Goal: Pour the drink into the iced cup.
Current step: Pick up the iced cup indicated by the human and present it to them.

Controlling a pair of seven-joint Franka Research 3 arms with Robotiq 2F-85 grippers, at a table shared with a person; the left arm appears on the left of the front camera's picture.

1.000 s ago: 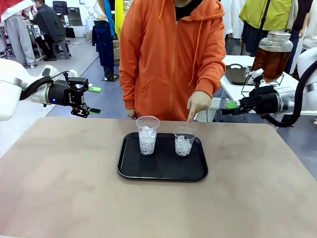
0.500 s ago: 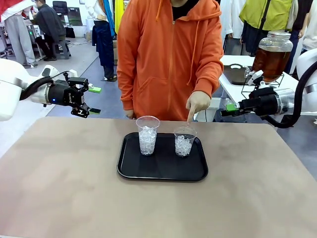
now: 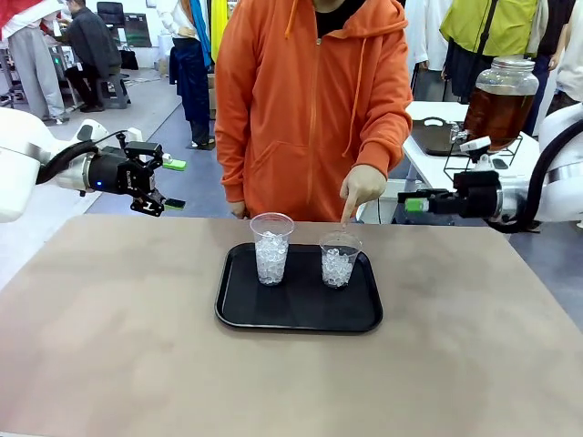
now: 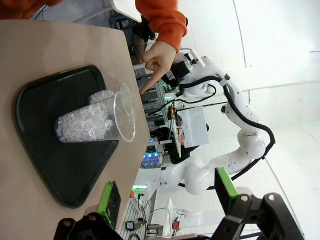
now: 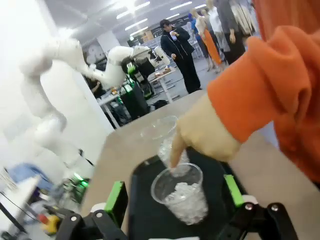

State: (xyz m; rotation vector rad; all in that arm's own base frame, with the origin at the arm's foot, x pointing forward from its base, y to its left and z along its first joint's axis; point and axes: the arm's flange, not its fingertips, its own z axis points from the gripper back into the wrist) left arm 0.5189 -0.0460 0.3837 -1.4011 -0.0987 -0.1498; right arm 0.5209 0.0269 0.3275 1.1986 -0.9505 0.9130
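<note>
Black with green pads, the left gripper (image 3: pixel 172 185) hangs in the air beyond the far left edge of the brown tabletop (image 3: pixel 109 346). Its fingers stand wide apart and hold nothing. Near the middle of the tabletop lies a black tray (image 3: pixel 239 314) with two clear plastic cups, both upright. The taller iced cup (image 3: pixel 271 250) stands on the left part of the tray, and the shorter iced cup (image 3: pixel 338 262) stands to its right, apart from it. A person in an orange hoodie stands at the far side. The person's hand (image 3: pixel 363 189) points with the index finger down at the rim of the shorter cup. Right of the hand, the right gripper (image 3: pixel 414 204) hovers beyond the far edge, fingers apart and empty. The drink (image 3: pixel 496 116) is in a glass dispenser jar (image 3: pixel 504 73) on a side table at the far right, well apart from the cups.
</note>
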